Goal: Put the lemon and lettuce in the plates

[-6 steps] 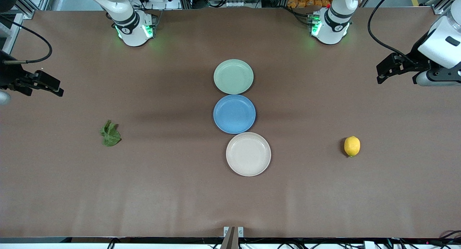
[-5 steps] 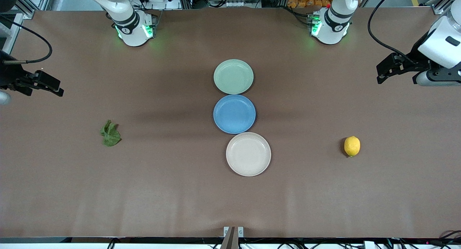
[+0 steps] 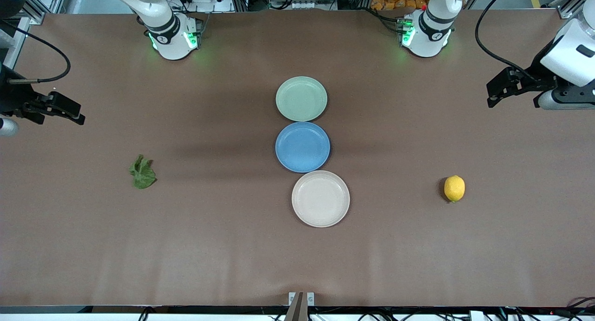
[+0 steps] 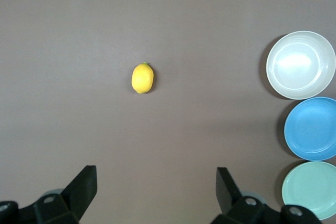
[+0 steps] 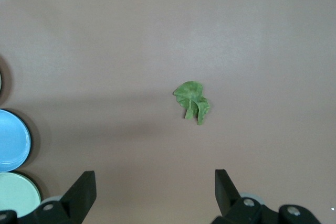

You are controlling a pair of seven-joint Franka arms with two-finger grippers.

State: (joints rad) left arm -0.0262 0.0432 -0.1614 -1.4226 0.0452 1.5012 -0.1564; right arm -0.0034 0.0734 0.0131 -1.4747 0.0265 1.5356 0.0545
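The yellow lemon [image 3: 454, 188] lies on the table toward the left arm's end and also shows in the left wrist view [image 4: 142, 77]. The dark green lettuce [image 3: 142, 172] lies toward the right arm's end and also shows in the right wrist view [image 5: 192, 100]. The pale green plate [image 3: 301, 98] and the beige-white plate [image 3: 320, 198] lie in mid-table, both empty. My left gripper [image 3: 492, 94] [image 4: 156, 171] hangs open and empty over bare table at its end. My right gripper [image 3: 76, 115] [image 5: 155, 174] hangs open and empty over bare table at its end.
A blue plate [image 3: 302, 147] lies between the two task plates, touching both. The three plates form a row from near the robot bases toward the front camera. The brown table top [image 3: 223, 246] spreads wide around the lemon and the lettuce.
Both arms have shifted only very slightly; the right gripper edged a little toward mid-table. The lemon, lettuce and plates have not moved.
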